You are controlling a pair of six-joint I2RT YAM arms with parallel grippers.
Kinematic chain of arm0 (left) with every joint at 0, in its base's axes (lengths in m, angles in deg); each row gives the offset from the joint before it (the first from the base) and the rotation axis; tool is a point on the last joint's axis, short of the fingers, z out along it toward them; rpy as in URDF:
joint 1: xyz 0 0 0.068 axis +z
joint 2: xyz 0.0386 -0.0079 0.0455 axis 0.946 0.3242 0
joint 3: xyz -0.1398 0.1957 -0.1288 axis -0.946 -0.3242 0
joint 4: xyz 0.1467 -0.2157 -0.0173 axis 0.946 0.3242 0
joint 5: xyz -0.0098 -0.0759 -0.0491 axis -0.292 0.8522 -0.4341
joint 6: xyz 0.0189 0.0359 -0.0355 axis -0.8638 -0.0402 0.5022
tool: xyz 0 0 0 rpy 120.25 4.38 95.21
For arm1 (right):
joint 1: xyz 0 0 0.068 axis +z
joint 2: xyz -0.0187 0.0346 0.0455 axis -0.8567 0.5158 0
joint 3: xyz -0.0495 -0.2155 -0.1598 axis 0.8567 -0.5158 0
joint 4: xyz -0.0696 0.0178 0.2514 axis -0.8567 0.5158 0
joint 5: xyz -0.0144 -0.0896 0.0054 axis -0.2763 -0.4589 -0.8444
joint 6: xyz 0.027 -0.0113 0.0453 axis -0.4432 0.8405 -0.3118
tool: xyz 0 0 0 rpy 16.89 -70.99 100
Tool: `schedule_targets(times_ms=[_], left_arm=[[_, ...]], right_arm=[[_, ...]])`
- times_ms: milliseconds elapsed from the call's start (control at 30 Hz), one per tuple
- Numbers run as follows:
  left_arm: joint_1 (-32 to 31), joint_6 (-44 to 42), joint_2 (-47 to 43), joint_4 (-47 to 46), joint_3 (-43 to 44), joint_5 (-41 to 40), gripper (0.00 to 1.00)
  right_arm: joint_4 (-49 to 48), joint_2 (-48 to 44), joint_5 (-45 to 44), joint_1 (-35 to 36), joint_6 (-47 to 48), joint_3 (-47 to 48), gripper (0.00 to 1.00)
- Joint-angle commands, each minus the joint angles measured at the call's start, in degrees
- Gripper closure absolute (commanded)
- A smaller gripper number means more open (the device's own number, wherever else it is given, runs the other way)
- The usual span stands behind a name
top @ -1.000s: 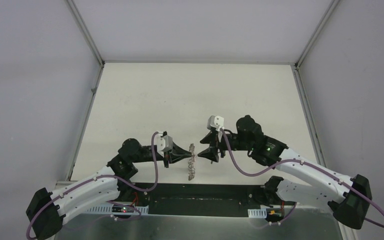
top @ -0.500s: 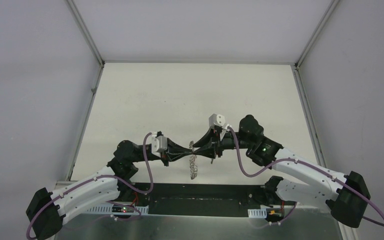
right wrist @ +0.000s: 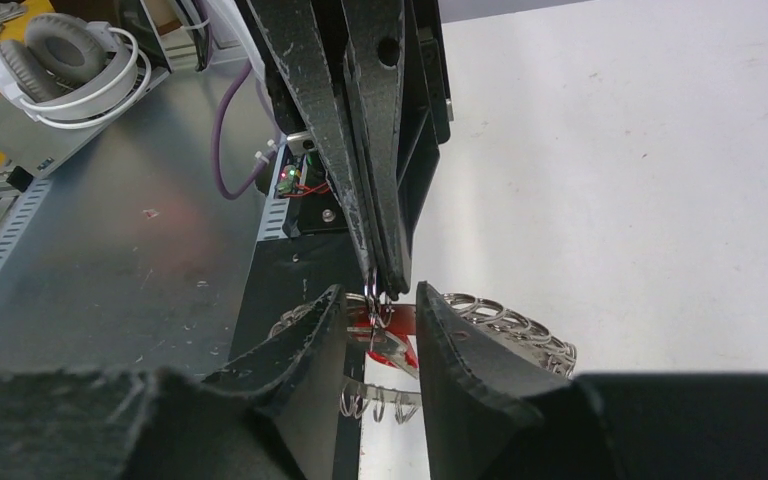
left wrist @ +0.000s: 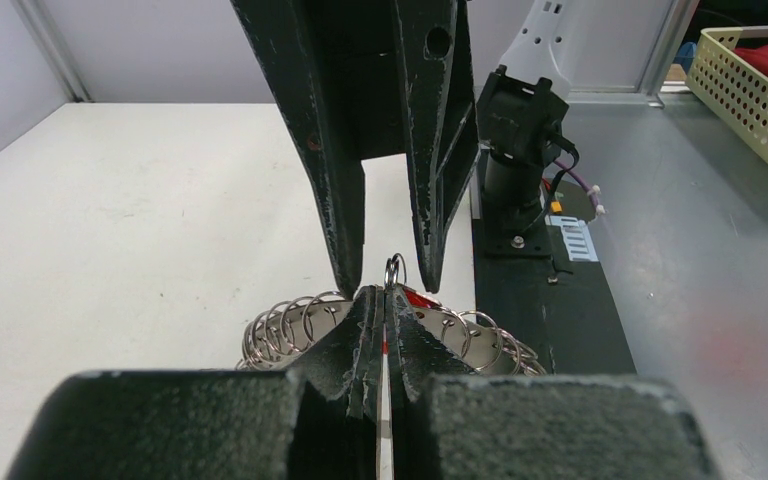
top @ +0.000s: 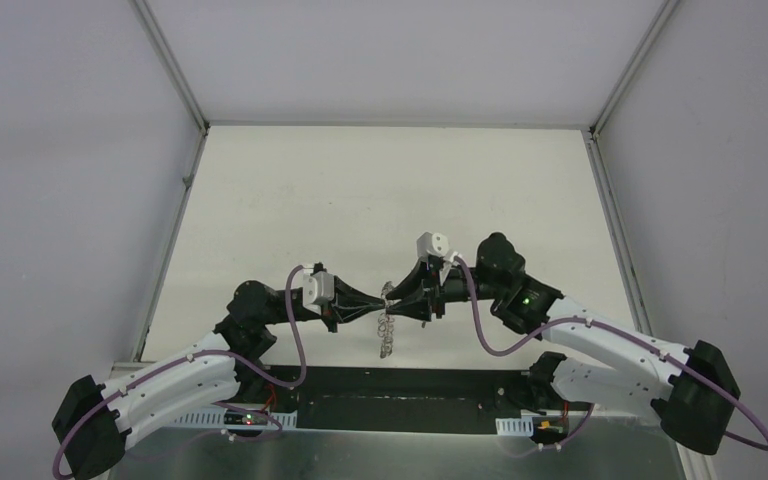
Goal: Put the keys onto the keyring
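Above the table's near edge my two grippers meet tip to tip. My left gripper [top: 380,312] [left wrist: 384,300] is shut on the keys; their small wire loop [left wrist: 394,270] sticks out past its tips. The keys [right wrist: 392,342], one red-headed and one silver, fill the gap of my right gripper [top: 394,308] [right wrist: 380,292], whose fingers [left wrist: 345,220] are still closing on them from both sides. The keyring [top: 387,340] [left wrist: 280,325] [right wrist: 510,322], a silvery band fringed with wire loops, hangs below both grippers. I cannot tell whether the left jaws pinch it too.
A black base plate [top: 410,400] and a metal bench [left wrist: 720,280] lie under and beside the grippers. A yellow basket [left wrist: 750,90] holding something red stands off to one side. Grey headphones [right wrist: 60,55] lie on the bench. White walls enclose the table [top: 380,190].
My right gripper has come leftward to the left gripper's tips and narrowed around the keys. The left gripper drew back slightly, still shut, with the keyring hanging below.
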Motion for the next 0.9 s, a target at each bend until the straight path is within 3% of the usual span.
schedule_targets(times_ms=[0, 200, 767, 867], left_arm=[[-0.6, 0.9, -1.1, -4.2, 2.3, 1.2, 1.00], [-0.6, 0.7, -1.5, -3.3, 2.7, 1.1, 1.00], [-0.5, 0.6, -2.0, -1.2, 3.2, 1.6, 1.00], [-0.6, 0.1, -2.1, 0.2, 3.4, 2.0, 1.00]], right_arm=[[-3.0, -2.1, -1.1, -0.2, 0.3, -1.3, 0.66], [-2.8, -3.0, -2.0, -0.2, 0.6, -2.1, 0.61], [-6.6, 0.7, 0.9, -0.2, -0.9, -0.3, 0.99], [-6.6, 0.6, 0.9, -0.2, -0.6, -0.3, 1.00]])
